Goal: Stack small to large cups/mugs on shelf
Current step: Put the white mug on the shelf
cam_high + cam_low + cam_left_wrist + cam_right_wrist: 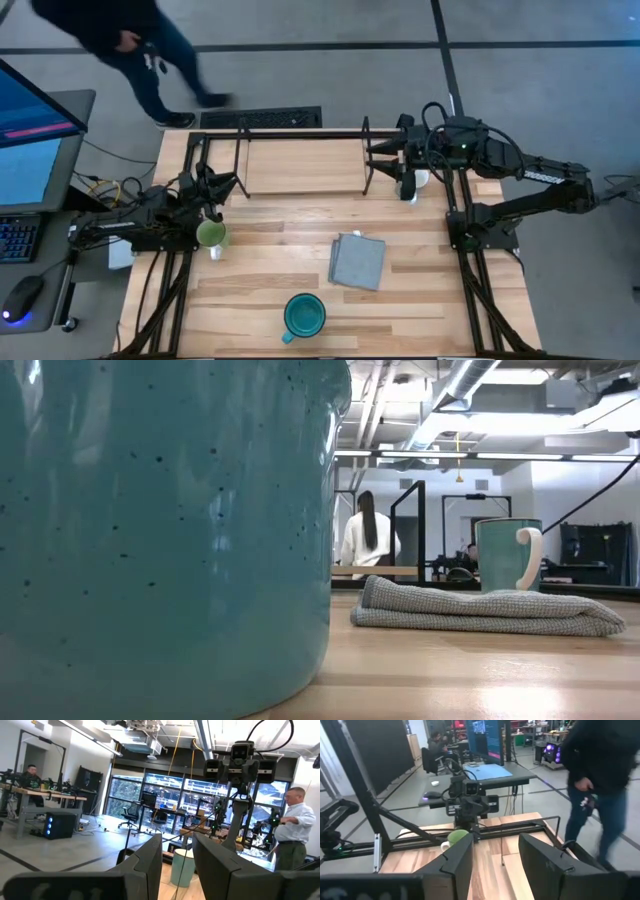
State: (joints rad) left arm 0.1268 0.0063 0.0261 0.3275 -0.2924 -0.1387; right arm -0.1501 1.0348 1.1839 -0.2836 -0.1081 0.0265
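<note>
The small light-green mug (211,235) stands on the table at the left, just on the near side of my left gripper (228,186). It also shows in the right wrist view (457,838). The small teal mug (421,180) stands on the table just outside the shelf's right end and shows in the left wrist view (182,866). The teal-blue mug (304,315) stands near the front edge and fills the left of the low view (160,530). The black wire shelf (300,131) stands at the back. My left gripper (177,842) is open and empty. My right gripper (390,150), at the shelf's right end, is open and empty in its wrist view (495,847).
A folded grey cloth (357,261) lies on the table right of centre. In the low view a mug with a white handle (508,555) stands beyond the cloth (490,610). A person (140,50) walks past the table's far left corner. A monitor (30,130) stands at the left.
</note>
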